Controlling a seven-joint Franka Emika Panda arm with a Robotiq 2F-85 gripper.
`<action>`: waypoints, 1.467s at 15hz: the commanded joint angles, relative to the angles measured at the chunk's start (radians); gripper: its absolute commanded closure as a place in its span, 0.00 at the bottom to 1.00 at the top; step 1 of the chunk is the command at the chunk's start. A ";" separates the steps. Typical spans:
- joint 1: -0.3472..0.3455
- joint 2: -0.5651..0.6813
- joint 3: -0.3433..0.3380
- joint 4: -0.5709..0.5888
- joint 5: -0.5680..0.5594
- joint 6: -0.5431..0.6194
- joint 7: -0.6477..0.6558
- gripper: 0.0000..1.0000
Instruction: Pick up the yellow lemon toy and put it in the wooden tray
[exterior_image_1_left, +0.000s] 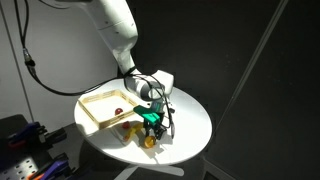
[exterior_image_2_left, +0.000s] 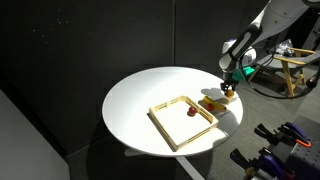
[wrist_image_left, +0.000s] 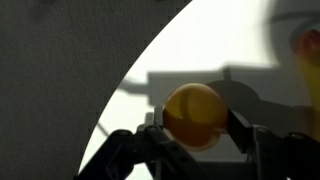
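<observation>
The yellow lemon toy sits between my gripper's two fingers in the wrist view, and the fingers press on both its sides. My gripper (exterior_image_1_left: 151, 126) hangs over the table's near edge, just beside the wooden tray (exterior_image_1_left: 90, 118). In an exterior view the gripper (exterior_image_2_left: 228, 92) is off the tray's (exterior_image_2_left: 165, 126) far corner. The lemon is clear of the table.
A small red toy (exterior_image_1_left: 119, 110) lies inside the tray, and it also shows in an exterior view (exterior_image_2_left: 189, 112). A yellow toy and a red one lie on the round white table (exterior_image_2_left: 140, 95) beside the tray's corner. The table edge is close below the gripper.
</observation>
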 joint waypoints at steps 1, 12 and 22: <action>0.013 -0.086 -0.006 -0.045 -0.038 -0.047 0.031 0.60; 0.056 -0.253 0.033 -0.160 -0.045 -0.041 0.018 0.60; 0.132 -0.411 0.129 -0.304 -0.033 -0.052 0.013 0.60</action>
